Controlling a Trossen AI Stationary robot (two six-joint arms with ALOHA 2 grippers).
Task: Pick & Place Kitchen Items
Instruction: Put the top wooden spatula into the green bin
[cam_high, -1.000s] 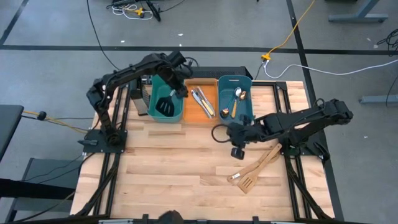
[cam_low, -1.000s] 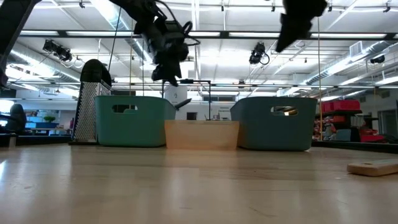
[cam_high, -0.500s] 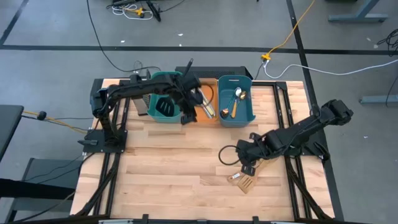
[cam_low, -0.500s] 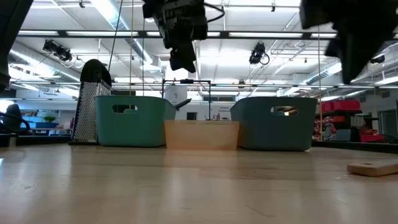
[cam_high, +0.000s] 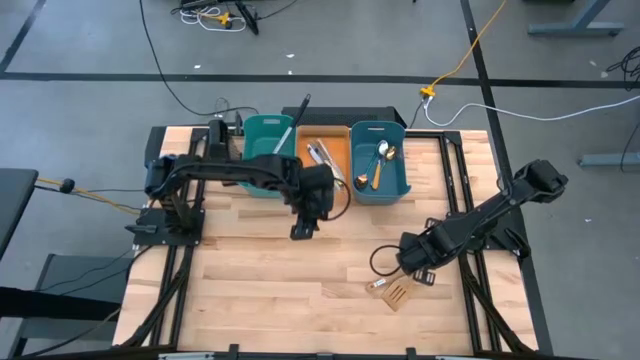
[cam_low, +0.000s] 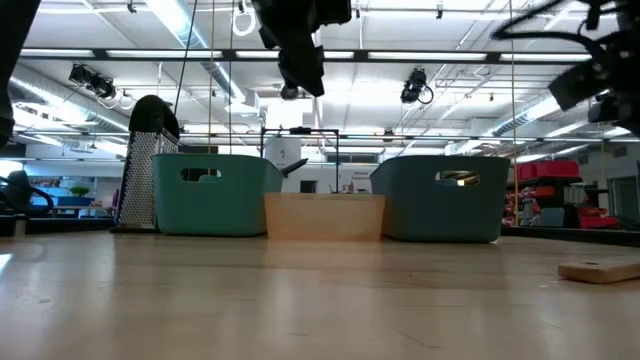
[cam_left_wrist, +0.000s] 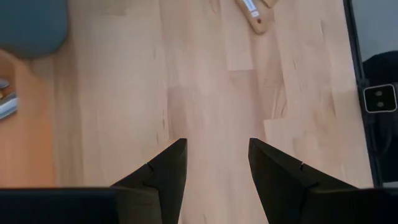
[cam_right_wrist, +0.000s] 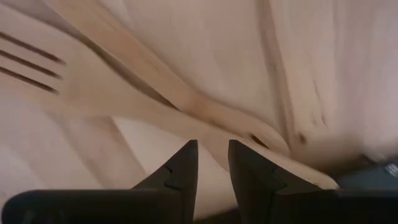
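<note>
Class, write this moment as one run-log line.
left gripper: open, empty, above bare table | right gripper: open, over wooden spatulas | black spatula: in teal bin

Along the far edge of the light wooden surface (cam_high: 260, 270) an orange bin (cam_high: 329, 172) sits between two teal bins (cam_high: 262, 150), while two pale wooden spatulas (cam_high: 392, 292) lie crossed near the right front, under the right claw (cam_high: 415, 270).

Surface: light wooden table (cam_high: 260, 275) | Far edge: left teal bin (cam_high: 262, 150), orange bin (cam_high: 333, 160) and right teal bin (cam_high: 380, 165) touching in a row, metal grater (cam_low: 140, 165) beside the left bin | Near right: two wooden spatulas (cam_high: 397, 291) lying crossed
</note>
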